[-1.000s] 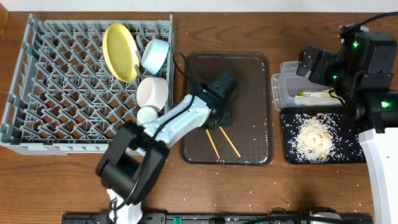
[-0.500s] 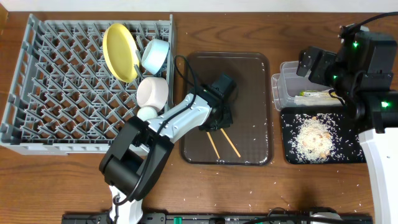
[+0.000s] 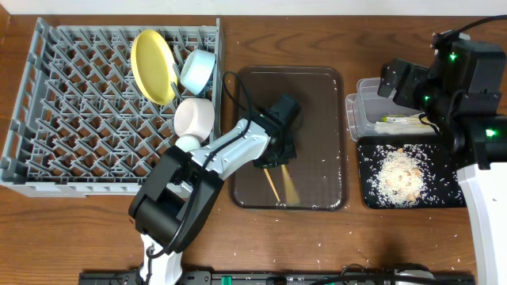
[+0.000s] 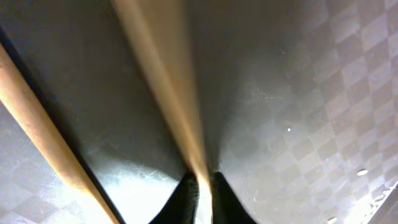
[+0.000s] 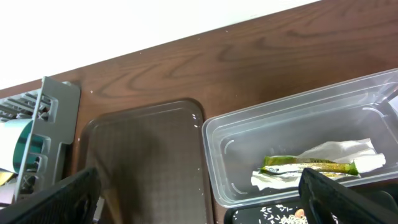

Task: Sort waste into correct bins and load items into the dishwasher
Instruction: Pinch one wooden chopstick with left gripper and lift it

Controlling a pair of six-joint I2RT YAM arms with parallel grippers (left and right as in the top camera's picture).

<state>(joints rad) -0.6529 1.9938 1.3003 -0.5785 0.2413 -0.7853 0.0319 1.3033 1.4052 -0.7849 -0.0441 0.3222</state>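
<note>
Pinching one chopstick (image 4: 165, 93), apparently by its end, left hand (image 4: 200, 186) closed tight; second chopstick (image 4: 37, 118) alongside.

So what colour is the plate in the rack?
The plate is yellow; the overhead view shows it best.

A robotics lab bench staged as a dishwashing station; a left arm (image 3: 234, 150) and a right arm (image 3: 467, 87) with lit green lights and trailing cables stand at a wooden table (image 3: 95, 229) against a plain white wall (image 5: 124, 25); a grey dish rack (image 3: 47, 119), brown serving tray (image 3: 317, 103), clear tub (image 3: 360, 119) and black tray (image 3: 369, 194) sit directly on the tabletop.
</note>
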